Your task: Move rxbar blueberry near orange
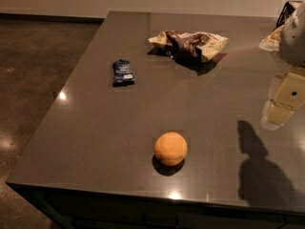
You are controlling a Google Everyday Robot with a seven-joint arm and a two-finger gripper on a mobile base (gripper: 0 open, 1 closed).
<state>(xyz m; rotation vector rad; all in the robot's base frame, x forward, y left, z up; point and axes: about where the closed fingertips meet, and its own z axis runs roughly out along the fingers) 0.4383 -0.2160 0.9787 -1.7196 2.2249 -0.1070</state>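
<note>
The rxbar blueberry (123, 72) is a small dark blue wrapper with white lettering, lying on the grey table at its left side. The orange (170, 148) is a round orange fruit sitting near the table's front edge, well in front of and to the right of the bar. My gripper (281, 104) hangs at the far right of the view, above the table, far from both the bar and the orange. It holds nothing that I can see. Its shadow falls on the table at the front right.
A crumpled brown-and-cream chip bag (189, 44) lies at the back middle of the table (95, 128). A pale finger of my gripper shows at the upper right of the view. Dark floor lies beyond the table's left edge.
</note>
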